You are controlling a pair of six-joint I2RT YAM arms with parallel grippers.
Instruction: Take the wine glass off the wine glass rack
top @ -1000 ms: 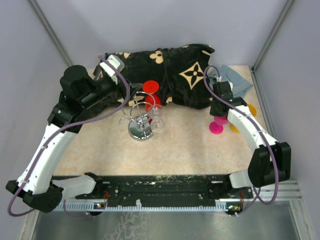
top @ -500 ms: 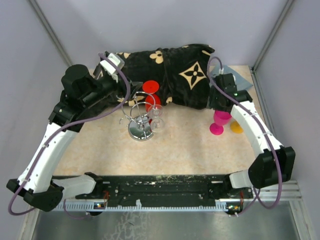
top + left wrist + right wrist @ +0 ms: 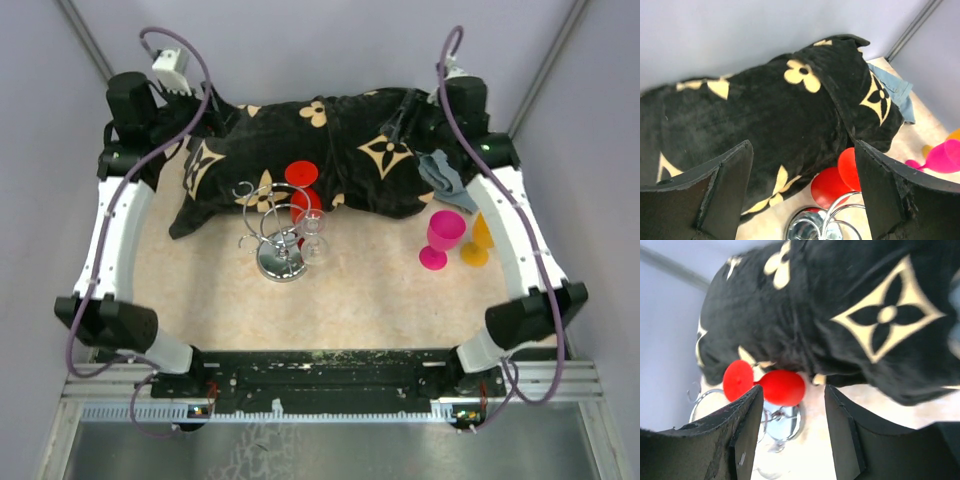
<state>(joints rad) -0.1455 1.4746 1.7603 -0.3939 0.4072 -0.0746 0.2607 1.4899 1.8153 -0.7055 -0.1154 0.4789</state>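
The pink wine glass is stood upright on the table, stem vertical and bowl uppermost. It is just beside an orange glass and well apart from the chrome wine glass rack, where a red glass is seen. The jaws of the left gripper and right gripper are spread and empty.

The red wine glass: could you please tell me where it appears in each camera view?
Top external: the red wine glass is at centre, just behind the wine glass rack.
Left wrist: the glass is low, right of centre.
Right wrist: the glass is lower left, above the rack.
Shared landmark: the black flower-print blanket beside it.
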